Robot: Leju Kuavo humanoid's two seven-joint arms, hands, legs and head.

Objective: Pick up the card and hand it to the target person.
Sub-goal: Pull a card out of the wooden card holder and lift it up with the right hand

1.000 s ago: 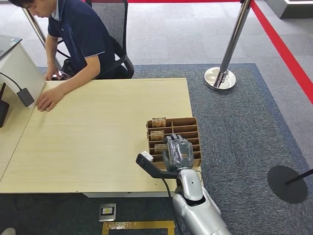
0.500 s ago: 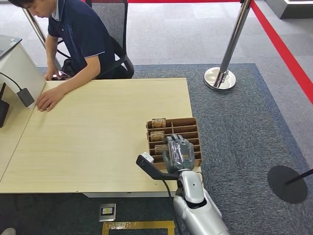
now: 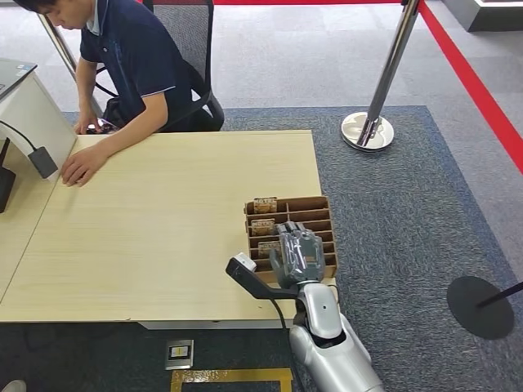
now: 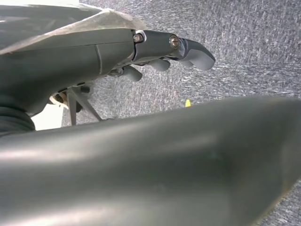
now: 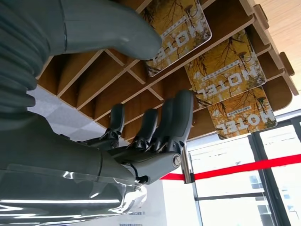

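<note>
The right hand (image 3: 297,255) hovers over the near slots of a wooden slotted card rack (image 3: 320,214) that sits at the near right corner of the light wooden table (image 3: 160,229). Its fingers (image 5: 167,120) are spread and gently curved toward the rack's dividers with the thumb (image 5: 106,23) apart from them, and nothing lies between them, so the hand is released and grasps no card. 3 hotel key cards, yellow-brown with a tree pattern and the word HOTEL, stand in the left column of the rack, each in its own slot: the nearest card (image 5: 179,30) lies just beside the thumb tip, the middle card (image 5: 225,70) behind it, and the farthest card (image 5: 241,113) in the rear slot. In the head view the nearest card (image 3: 266,246) is partly covered by the hand.

The left hand (image 4: 170,49) hangs over grey carpet (image 4: 248,47), its dark fingers roughly straight and holding nothing.

A person in a dark blue polo shirt (image 3: 132,57) sits at the far left of the table, leaning forward with one hand (image 3: 80,166) flat on the tabletop. A chrome stanchion (image 3: 370,122) stands on the carpet beyond the table.
</note>
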